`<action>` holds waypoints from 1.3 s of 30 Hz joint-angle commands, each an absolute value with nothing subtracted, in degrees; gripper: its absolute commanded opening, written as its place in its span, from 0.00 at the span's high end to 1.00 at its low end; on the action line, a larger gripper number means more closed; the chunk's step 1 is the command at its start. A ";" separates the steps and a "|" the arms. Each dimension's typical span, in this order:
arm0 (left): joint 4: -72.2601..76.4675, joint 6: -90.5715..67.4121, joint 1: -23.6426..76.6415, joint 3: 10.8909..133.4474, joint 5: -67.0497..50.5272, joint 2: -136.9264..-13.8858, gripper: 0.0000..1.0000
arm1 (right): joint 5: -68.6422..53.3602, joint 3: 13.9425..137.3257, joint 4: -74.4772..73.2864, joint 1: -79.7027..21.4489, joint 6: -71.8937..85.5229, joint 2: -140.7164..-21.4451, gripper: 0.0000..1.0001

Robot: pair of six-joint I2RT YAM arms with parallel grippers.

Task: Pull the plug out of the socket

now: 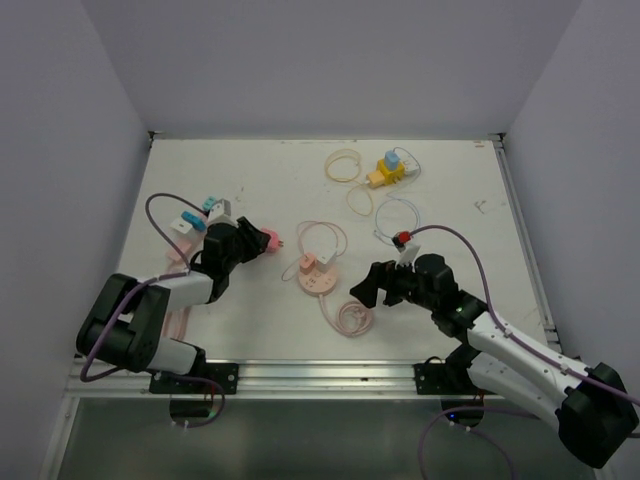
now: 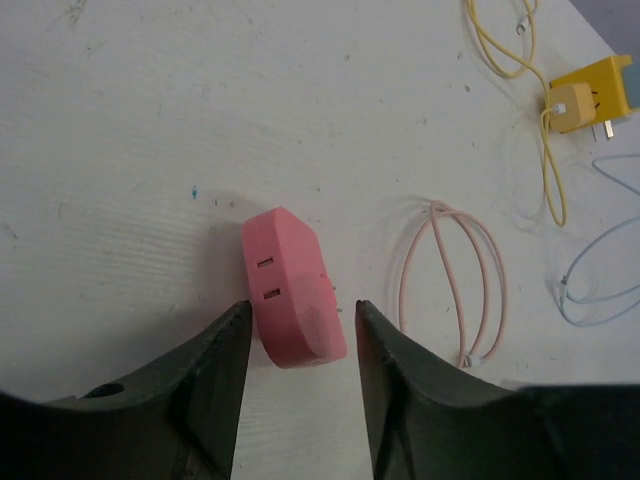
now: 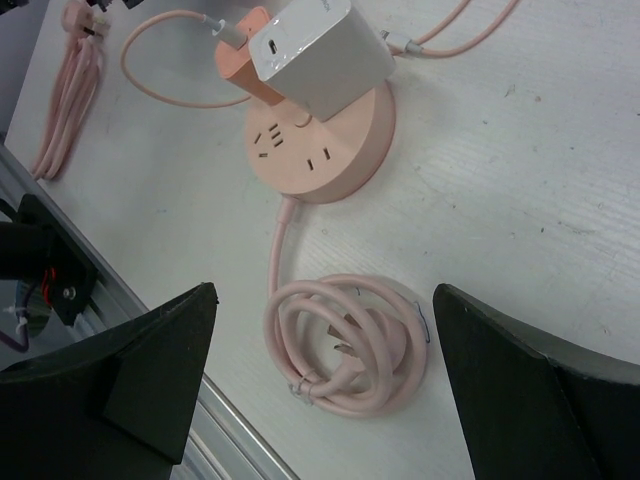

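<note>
A round pink socket (image 1: 318, 281) lies mid-table with a white plug block (image 1: 306, 263) seated on top; the right wrist view shows the socket (image 3: 330, 160), the white plug (image 3: 320, 45) and an orange part beside it. The socket's coiled cord (image 3: 345, 345) lies on the table below my right gripper's fingers. My right gripper (image 1: 375, 285) is wide open and empty, just right of the socket, and shows in its wrist view (image 3: 325, 295). My left gripper (image 1: 250, 242) is open around a loose pink adapter (image 2: 292, 290) on the table, with a gap on its right side.
A yellow socket with a blue plug (image 1: 390, 170) and yellow cable (image 1: 345, 165) lie at the back. A pale blue cable (image 1: 395, 215) and a red piece (image 1: 402, 238) are near my right arm. Blue-white adapters (image 1: 200, 212) sit at the left. A pink cable loop (image 2: 455, 285) lies beside the pink adapter.
</note>
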State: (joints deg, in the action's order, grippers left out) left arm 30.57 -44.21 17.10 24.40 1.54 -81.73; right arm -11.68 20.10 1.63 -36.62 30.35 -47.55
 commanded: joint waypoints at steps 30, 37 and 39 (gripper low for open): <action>-10.28 -18.46 48.07 51.92 14.50 -69.51 0.15 | -6.42 21.01 9.14 -36.47 41.57 -59.50 0.13; -17.92 -15.03 51.42 64.76 17.13 -83.83 0.19 | -6.06 19.43 9.67 -36.47 42.80 -58.36 0.14; -20.38 -14.15 51.68 67.67 17.14 -87.79 0.21 | -6.06 18.55 10.11 -36.47 43.42 -57.83 0.14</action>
State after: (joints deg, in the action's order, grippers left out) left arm -14.76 -17.54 51.16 62.48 14.41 -84.12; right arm -7.18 19.75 7.35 -36.62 41.71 -59.29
